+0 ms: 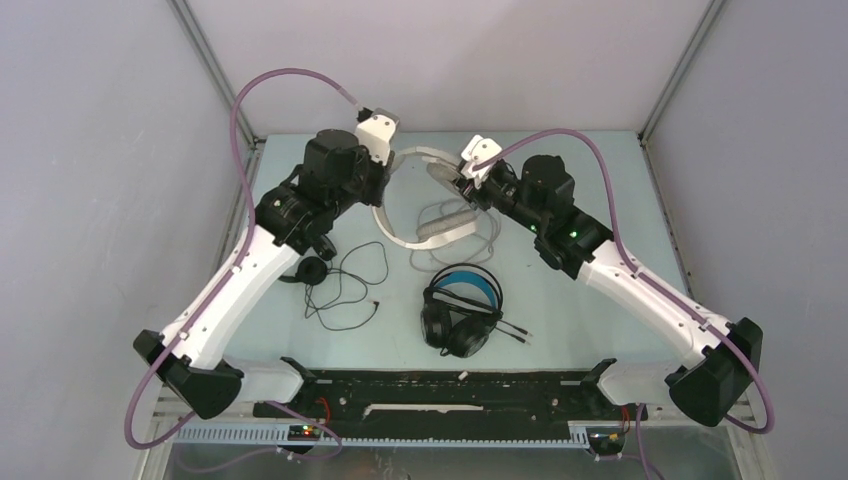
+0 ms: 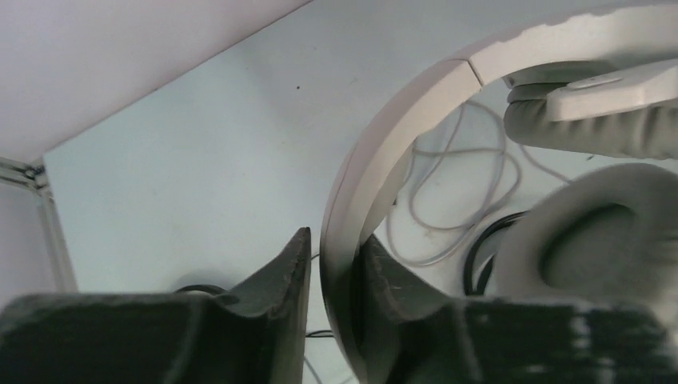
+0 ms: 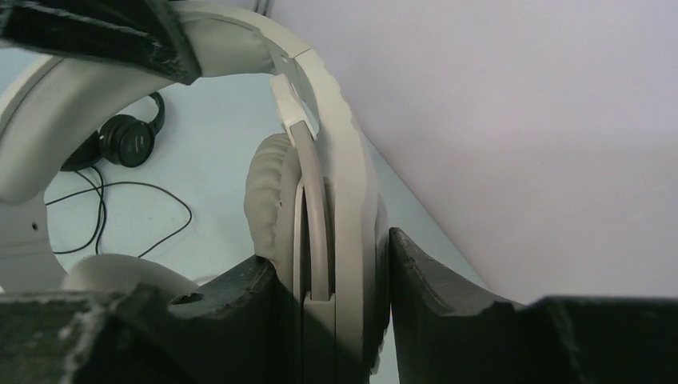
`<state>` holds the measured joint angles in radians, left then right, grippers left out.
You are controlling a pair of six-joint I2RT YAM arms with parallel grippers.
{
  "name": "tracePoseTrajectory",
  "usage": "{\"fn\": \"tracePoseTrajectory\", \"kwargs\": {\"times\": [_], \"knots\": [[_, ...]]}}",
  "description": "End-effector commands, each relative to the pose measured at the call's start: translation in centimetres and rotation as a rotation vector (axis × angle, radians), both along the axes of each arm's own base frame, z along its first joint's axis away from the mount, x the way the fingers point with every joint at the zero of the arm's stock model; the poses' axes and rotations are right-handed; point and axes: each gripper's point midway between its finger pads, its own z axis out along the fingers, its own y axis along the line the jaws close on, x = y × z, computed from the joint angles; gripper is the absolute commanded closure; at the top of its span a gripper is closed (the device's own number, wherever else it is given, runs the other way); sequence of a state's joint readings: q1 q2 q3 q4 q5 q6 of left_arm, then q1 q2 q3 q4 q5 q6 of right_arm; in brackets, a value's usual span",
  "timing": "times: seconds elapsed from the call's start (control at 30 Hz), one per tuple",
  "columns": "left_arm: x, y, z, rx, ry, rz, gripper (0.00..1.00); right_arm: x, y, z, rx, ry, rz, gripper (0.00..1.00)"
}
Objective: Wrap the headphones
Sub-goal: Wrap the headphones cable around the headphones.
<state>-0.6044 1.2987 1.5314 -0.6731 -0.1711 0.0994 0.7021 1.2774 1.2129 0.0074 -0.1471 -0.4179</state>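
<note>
The left gripper's [image 2: 334, 240] jaws stand narrowly apart on either side of the headband [image 2: 400, 112] of the white-grey headphones [image 1: 385, 222]. One finger lies against the band and a thin dark gap shows at the other, so I cannot tell whether they pinch it or only straddle it. The right gripper's [image 3: 332, 248] jaws are closed on one ear cup [image 3: 268, 192] of the same pair, with the cushion and its yoke filling the space between them.

The pair hangs between the two grippers above the far part of the table [image 1: 600, 200]. The band arches from the left jaws over to the right jaws, and the second cup lies below and beyond the left fingertips. Its grey cord [image 2: 504, 164] lies in loose loops under the band, clear of both sets of jaws.

The bulky black pair [image 1: 460, 310] lies well back from both grippers, on the base side. The small thin black pair [image 1: 312, 270] lies beneath the left arm, behind its jaws, with its thin cord [image 1: 345, 300] strewn beside it.

The white-grey pair looks light but awkward. The band is probably stiff, springy and smooth, so it may slide or twist in a narrow pinch. The cushions are soft and will give, so a hold on the hard yoke or the band end seems surer. The cord is limp and best picked up close to the cup for winding.
</note>
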Motion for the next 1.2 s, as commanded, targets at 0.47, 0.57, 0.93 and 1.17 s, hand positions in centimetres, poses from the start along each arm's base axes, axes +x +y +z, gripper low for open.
{"fn": "tracePoseTrajectory", "kwargs": {"times": [0.47,0.57,0.93,1.17], "knots": [[0.9,0.9,0.8,-0.137,-0.067,0.143,0.33,1.2,-1.2,4.5,0.262,0.055,-0.134,0.82],[1.6,0.8,0.6,-0.125,-0.063,0.158,0.33,1.2,-1.2,4.5,0.263,0.057,-0.136,0.82],[2.5,0.1,0.2,-0.110,-0.055,0.150,0.65,1.2,-1.3,4.4,0.260,0.060,-0.136,0.82],[2.2,0.8,1.1,-0.113,-0.090,0.163,0.98,1.2,-1.0,3.7,0.256,0.090,-0.120,0.77]]}}
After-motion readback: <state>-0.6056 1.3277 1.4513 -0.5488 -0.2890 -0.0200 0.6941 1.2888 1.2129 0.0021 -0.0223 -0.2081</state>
